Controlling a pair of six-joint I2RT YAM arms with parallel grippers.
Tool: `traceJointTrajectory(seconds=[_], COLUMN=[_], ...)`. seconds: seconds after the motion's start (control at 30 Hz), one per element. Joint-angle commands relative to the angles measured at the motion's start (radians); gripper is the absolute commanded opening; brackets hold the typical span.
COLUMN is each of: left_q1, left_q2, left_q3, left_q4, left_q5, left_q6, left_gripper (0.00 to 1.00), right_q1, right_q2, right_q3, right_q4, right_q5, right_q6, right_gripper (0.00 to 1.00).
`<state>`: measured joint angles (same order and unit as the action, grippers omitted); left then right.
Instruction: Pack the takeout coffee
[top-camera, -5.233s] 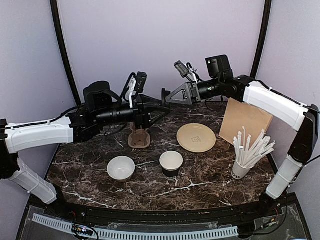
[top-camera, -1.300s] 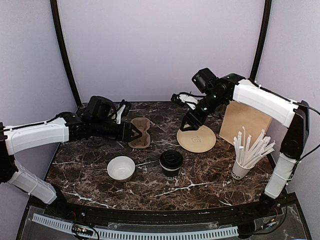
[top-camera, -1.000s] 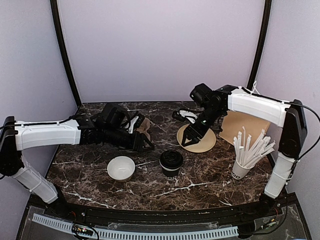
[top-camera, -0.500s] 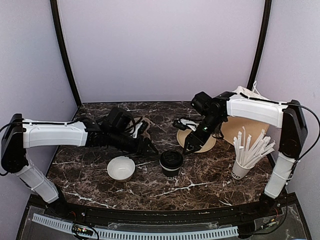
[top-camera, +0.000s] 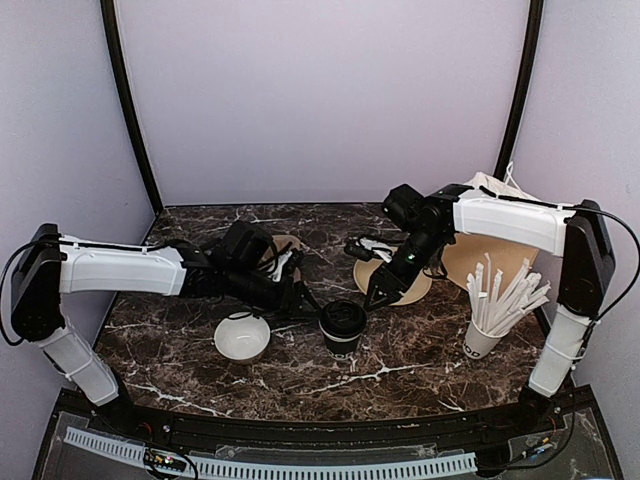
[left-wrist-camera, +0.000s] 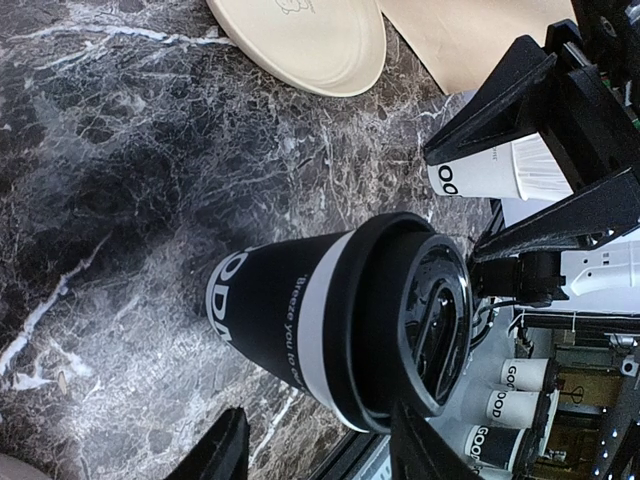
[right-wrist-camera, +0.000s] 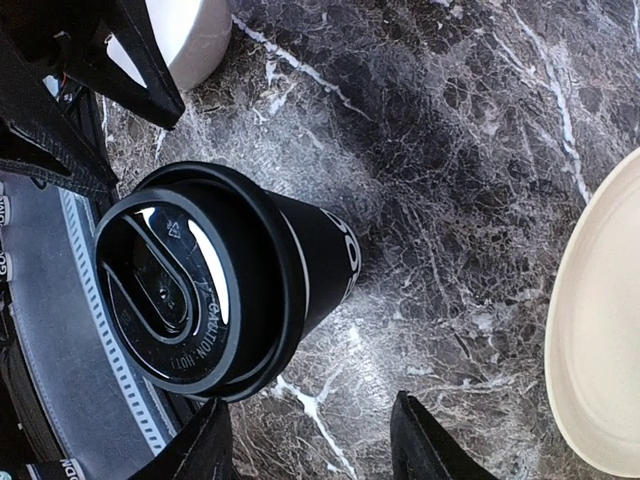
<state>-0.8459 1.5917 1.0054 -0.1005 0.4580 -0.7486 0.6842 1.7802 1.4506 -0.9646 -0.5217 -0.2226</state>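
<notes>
One bowl (top-camera: 242, 337) beside takeout coffee (top-camera: 342, 326), plate (left-wrist-camera: 300, 40) behind

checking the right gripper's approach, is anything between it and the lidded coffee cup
Nothing. In the right wrist view, only bare marble tabletop lies between the open right gripper and the lidded coffee cup.

A robot lab booth: plain lilac walls (top-camera: 320, 100), black frame poles (top-camera: 128, 100), a left arm (top-camera: 120, 272) and right arm (top-camera: 510, 222) reaching over a marble-patterned bench (top-camera: 420, 370).
</notes>
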Motion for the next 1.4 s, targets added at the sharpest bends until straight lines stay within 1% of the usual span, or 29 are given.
traceJointTrajectory(seconds=[0.0,0.4,0.63,0.8,0.97,1.07,1.2,1.27,1.37], left_q1=[-0.005,-0.012,-0.012,-0.012,-0.012,-0.013,-0.013,-0.012,-0.012], left_q2=[0.011,0.036,0.056,0.08,0.083,0.085,0.097,0.117,0.147], left_q3=[-0.011,-0.012,-0.017,-0.011,0.003,0.026,0.044,0.053,0.058], left_q4=[0.031,0.045,0.016,-0.037,-0.082,-0.108,-0.114,-0.121,-0.12], left_q5=[0.03,0.064,0.061,0.059,0.033,0.017,0.002,-0.002,-0.018], left_q6=[-0.006,-0.004,0.002,0.013,0.041,0.053,0.062,0.068,0.072], left_gripper=[0.5,0.43,0.4,0.37,0.37,0.41,0.41,0.4,0.33], right_q1=[0.0,0.013,0.027,0.037,0.041,0.041,0.043,0.043,0.041], right_q2=[0.011,0.041,0.047,0.059,0.061,0.071,0.088,0.098,0.111], right_q3=[0.001,0.007,0.003,-0.002,0.008,0.017,0.02,0.023,0.024], right_q4=[0.018,0.015,0.014,0.014,0.005,-0.003,-0.003,-0.003,-0.004], right_q5=[-0.027,-0.053,-0.056,-0.062,-0.085,-0.121,-0.128,-0.115,-0.1], right_q6=[-0.001,-0.011,-0.016,-0.018,-0.026,-0.026,-0.023,-0.014,-0.005], right_gripper=[0.54,0.51,0.51,0.51,0.51,0.51,0.5,0.5,0.49])
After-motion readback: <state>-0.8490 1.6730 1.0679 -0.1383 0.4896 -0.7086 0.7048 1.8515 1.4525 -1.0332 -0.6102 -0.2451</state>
